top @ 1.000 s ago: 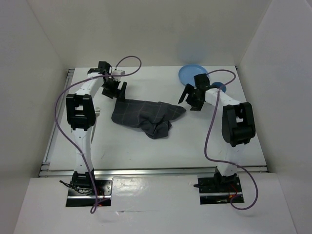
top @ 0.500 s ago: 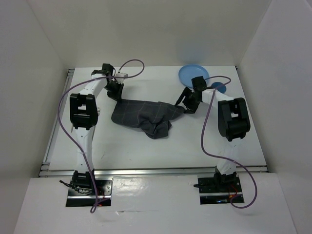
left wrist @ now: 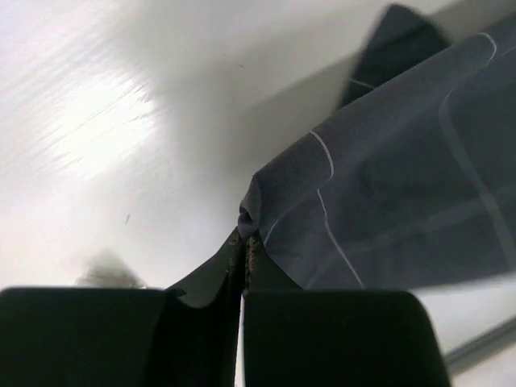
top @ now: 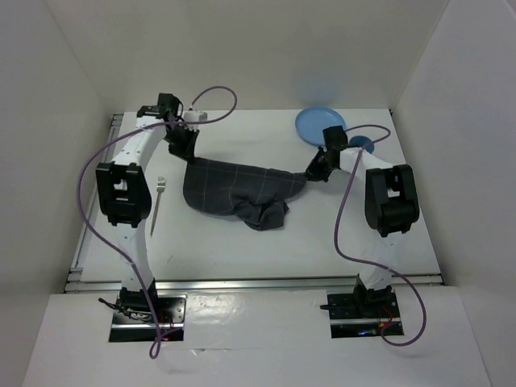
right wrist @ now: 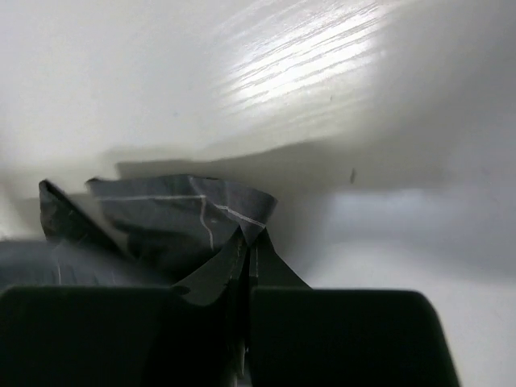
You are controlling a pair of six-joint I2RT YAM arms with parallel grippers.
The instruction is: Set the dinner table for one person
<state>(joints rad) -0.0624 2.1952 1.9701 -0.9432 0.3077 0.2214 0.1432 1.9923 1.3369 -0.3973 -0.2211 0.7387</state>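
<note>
A dark grey checked cloth placemat point(top: 238, 189) lies crumpled on the white dinner table point(top: 266, 238), stretched between both arms. My left gripper point(top: 187, 153) is shut on the cloth's far left corner; in the left wrist view the cloth point(left wrist: 387, 177) bunches at the closed tips of that gripper point(left wrist: 245, 230). My right gripper point(top: 314, 171) is shut on the cloth's right corner; the right wrist view shows the folded cloth point(right wrist: 169, 218) pinched at the tips of that gripper point(right wrist: 250, 238). A bunched fold point(top: 262, 214) hangs toward the near side.
A blue plate point(top: 320, 125) lies at the back right, with a small blue cup or bowl point(top: 361, 145) beside it behind the right arm. A fork point(top: 156, 204) lies on the table's left side. White walls enclose the table.
Both grippers shut on the cloth's corners. The cloth is now pulled wider between them. The left arm shifted left, uncovering the fork.
</note>
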